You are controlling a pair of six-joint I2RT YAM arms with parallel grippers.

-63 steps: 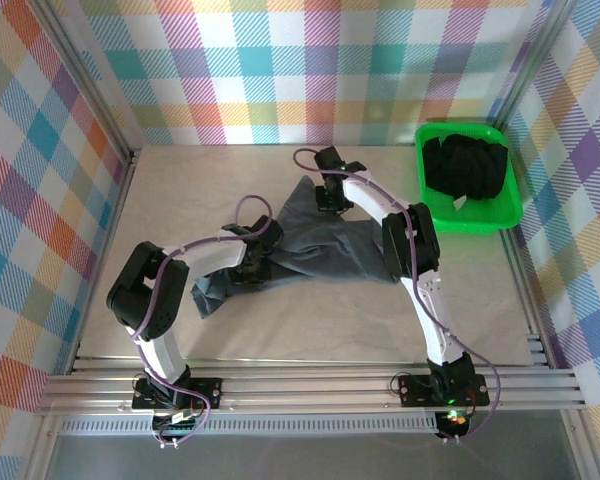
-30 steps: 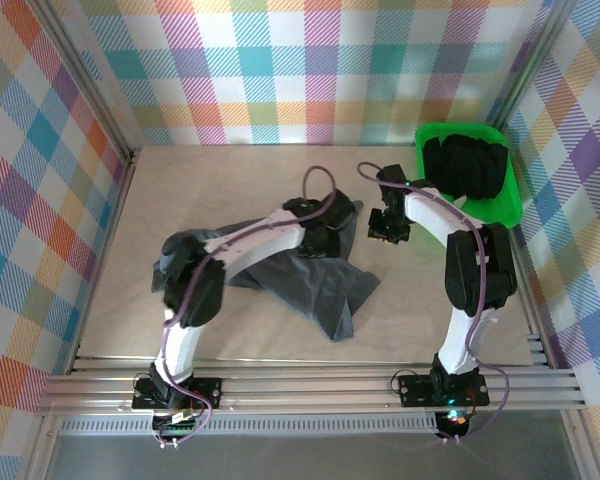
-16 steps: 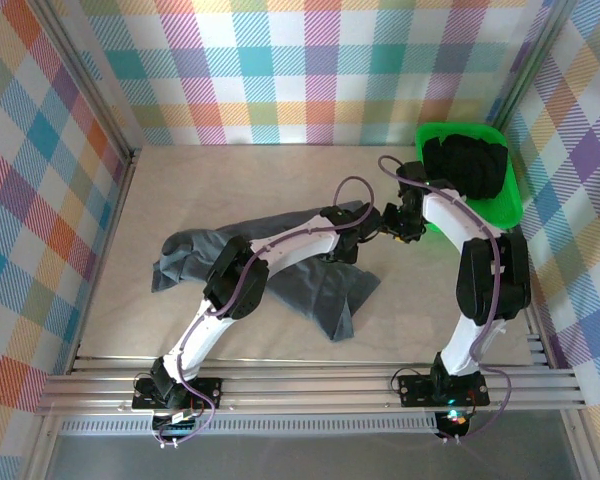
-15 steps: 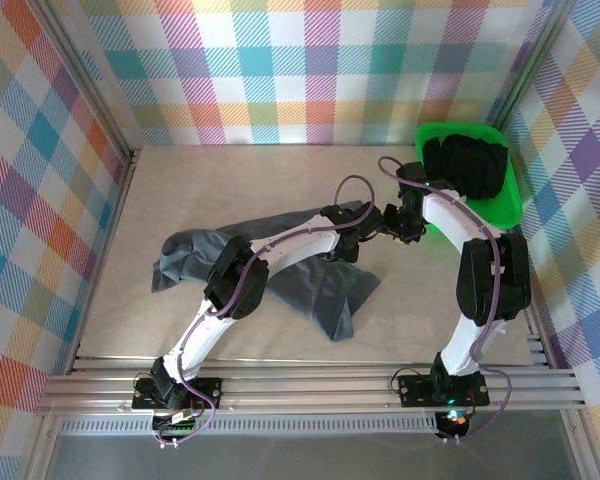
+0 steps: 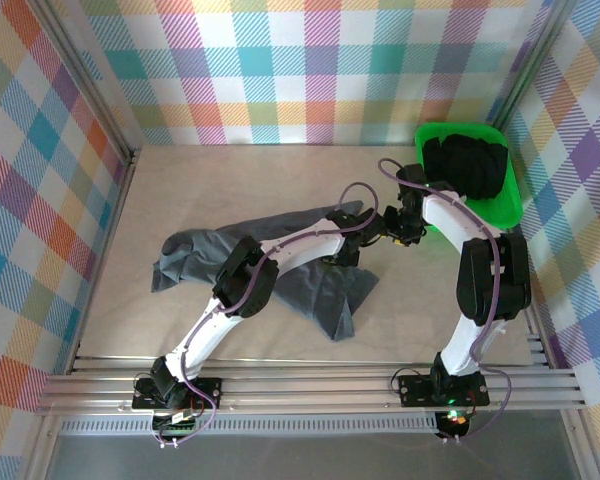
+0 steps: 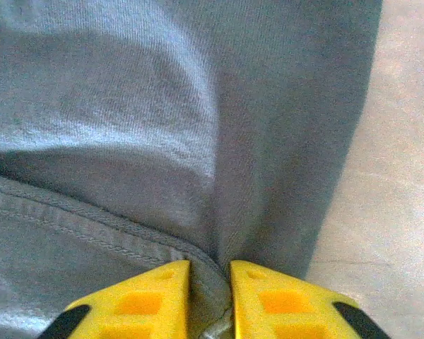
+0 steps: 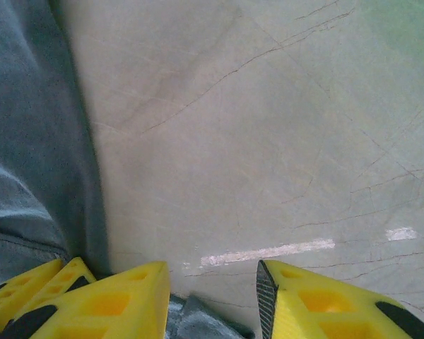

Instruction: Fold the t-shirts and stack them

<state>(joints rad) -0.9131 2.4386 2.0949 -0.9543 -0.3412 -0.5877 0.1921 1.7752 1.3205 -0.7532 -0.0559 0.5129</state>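
- Evidently the spreading step is in hand: the grey shirt (image 5: pixel 300 285) lies crumpled in the middle of the counter (image 5: pixel 230 180), not yet flat and with no fold made.
- At the shirt's right edge the left end effector (image 6: pixel 210 286) is still closing on the stitched hem (image 6: pixel 92 226), the cloth lying between its yellow fingers.
- Just beside it, the right end effector (image 7: pixel 212 304) is released, its fingers partly open low over the counter, with a scrap of grey cloth showing between them.
- At the far right, the black shirts (image 5: pixel 465 165) sit heaped in the green bin (image 5: pixel 510 205).
- Next, I judge, the right one needs to close on that scrap of edge.
- After that, both should draw apart to pull the hem taut and lay the shirt flat for folding.
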